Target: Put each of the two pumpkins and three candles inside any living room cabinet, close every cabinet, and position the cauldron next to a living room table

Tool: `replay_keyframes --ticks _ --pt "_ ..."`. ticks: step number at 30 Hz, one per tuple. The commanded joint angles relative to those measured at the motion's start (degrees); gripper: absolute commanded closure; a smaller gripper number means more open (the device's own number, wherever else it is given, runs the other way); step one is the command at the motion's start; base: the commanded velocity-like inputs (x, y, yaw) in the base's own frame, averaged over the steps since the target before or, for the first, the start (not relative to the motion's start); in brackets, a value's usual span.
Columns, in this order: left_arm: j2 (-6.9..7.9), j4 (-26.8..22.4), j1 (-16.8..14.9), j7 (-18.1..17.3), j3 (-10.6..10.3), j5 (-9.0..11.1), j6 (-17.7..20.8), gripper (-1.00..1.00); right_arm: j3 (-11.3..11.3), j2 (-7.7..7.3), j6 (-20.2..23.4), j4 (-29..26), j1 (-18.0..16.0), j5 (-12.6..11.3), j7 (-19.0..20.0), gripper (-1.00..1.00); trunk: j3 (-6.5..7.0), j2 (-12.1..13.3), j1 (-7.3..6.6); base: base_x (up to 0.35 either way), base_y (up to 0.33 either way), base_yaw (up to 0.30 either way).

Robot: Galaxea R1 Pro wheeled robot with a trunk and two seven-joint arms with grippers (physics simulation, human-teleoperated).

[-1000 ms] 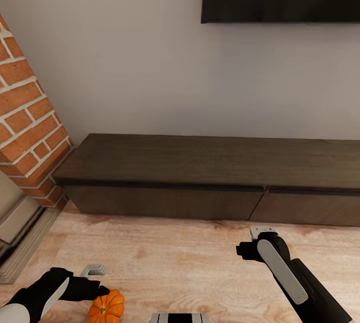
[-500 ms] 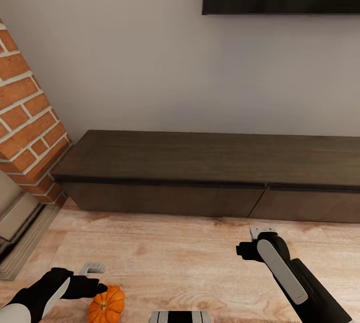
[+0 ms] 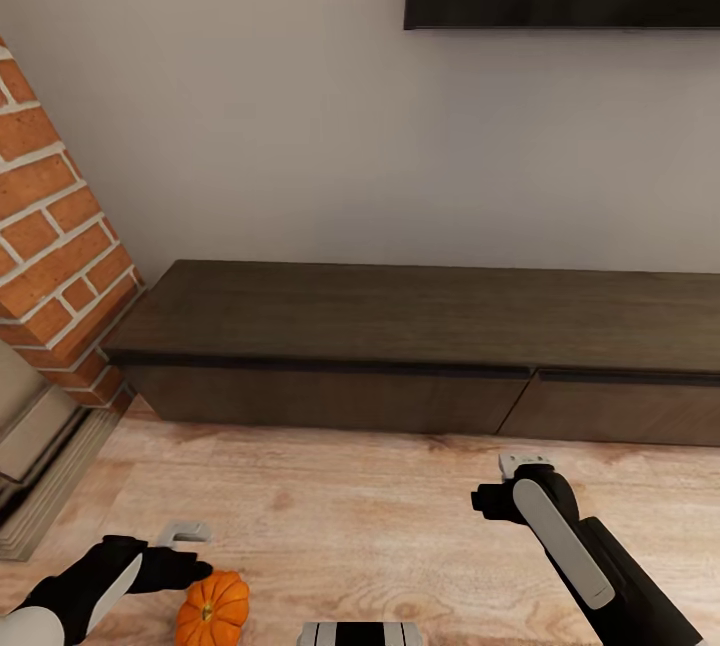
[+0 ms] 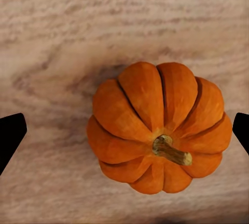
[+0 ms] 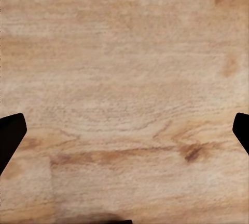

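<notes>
1. A squat, ribbed bright orange pumpkin (image 3: 212, 609) was noted on the pale wooden floor (image 3: 380, 526), near left, well short of the long, low dark brown wooden cabinet (image 3: 330, 401), whose drawer fronts were shut.
2. The left gripper (image 4: 124, 135) was held above the pumpkin, fingers spread wide, off-centre.
3. The right gripper (image 5: 124, 135) was spread apart over bare floor.
4. Risk judged: with that offset, one finger could strike a rib and roll the pumpkin aside.
</notes>
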Motion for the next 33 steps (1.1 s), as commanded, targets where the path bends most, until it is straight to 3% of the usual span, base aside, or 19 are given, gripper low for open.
replay_keyframes --ticks 1,7,12,27,33 --pt "-0.02 -0.09 -0.02 0.08 -0.31 0.32 0.26 -1.0 0.13 -0.05 0.15 -0.05 -0.05 -0.51 -0.6 -1.0 -0.05 -0.02 -0.01 0.0 0.0 0.0" --pt "-2.37 -0.01 -0.02 2.26 -0.81 0.0 0.08 -1.0 0.13 -0.07 0.15 -0.05 -0.05 -0.51 -0.62 -1.0 -0.05 -0.02 -0.01 0.0 0.0 0.0" --pt "-3.34 0.01 -0.02 4.46 -0.93 -0.12 0.04 -1.0 0.13 -0.18 0.15 -0.05 -0.05 -0.51 -0.63 -1.0 -1.16 -0.09 0.12 0.0 0.0 0.0" --pt "-3.6 0.02 -0.02 5.03 -0.98 -0.09 -0.01 -1.0 0.08 -0.23 0.15 -0.05 -0.05 -0.51 -0.63 -1.0 -1.16 -0.09 0.12 0.0 0.0 0.0" --pt "-3.6 0.02 -0.02 5.01 -0.95 0.01 0.03 -1.0 0.09 -0.24 0.15 -0.05 -0.05 -0.51 -0.63 -1.0 -2.04 -0.14 0.22 0.0 0.0 0.0"
